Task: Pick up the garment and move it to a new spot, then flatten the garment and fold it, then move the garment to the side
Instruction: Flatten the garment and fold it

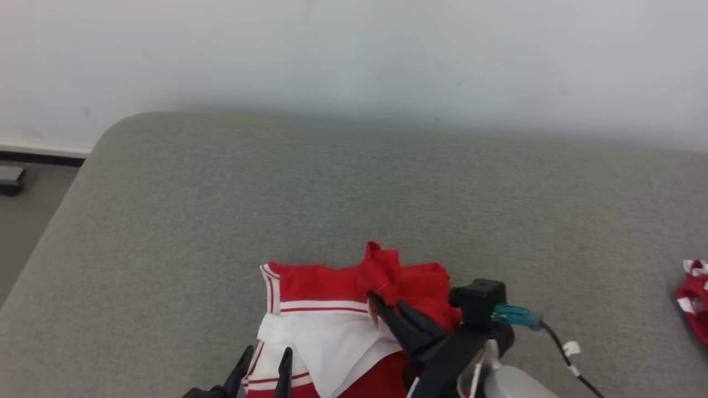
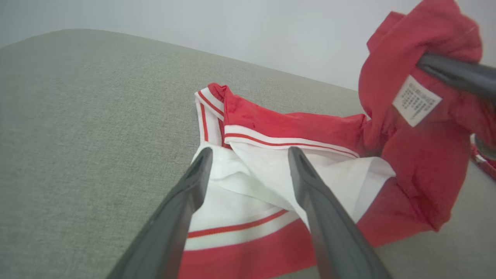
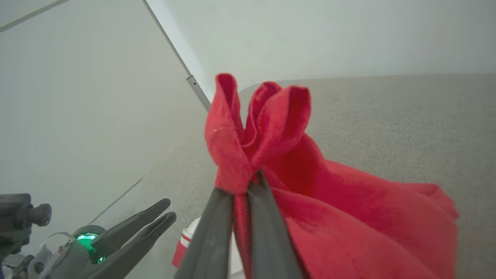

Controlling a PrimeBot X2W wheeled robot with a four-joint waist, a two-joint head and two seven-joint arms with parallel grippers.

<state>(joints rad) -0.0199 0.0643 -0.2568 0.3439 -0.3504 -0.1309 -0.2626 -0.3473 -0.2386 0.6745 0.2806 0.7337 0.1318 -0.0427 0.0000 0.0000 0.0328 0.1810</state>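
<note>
The flattening and folding of the garment (image 1: 321,326) is judged to be in hand. The garment, red with white panels and red-striped white bands, lies spread and partly folded at the near edge of the grey cloth-covered desk (image 1: 166,221), near the middle. A bunch of its red cloth is clamped between the closed fingers of the right tool (image 1: 385,301) and is raised above the rest, which rests on the desk. The left tool (image 1: 267,354) is held with its fingers wide apart over the white panel, and nothing is gripped in it.

For the next move the raised red cloth is to be laid down and let go. A second grip by the left tool on the white panel could be needed.

A white care label (image 2: 416,100) on the raised red cloth is given by the left wrist view alone. How tightly the bunch is pinched is made plain in the right wrist view. Another red and white cloth (image 1: 694,298) at the far right is seen from the head.
</note>
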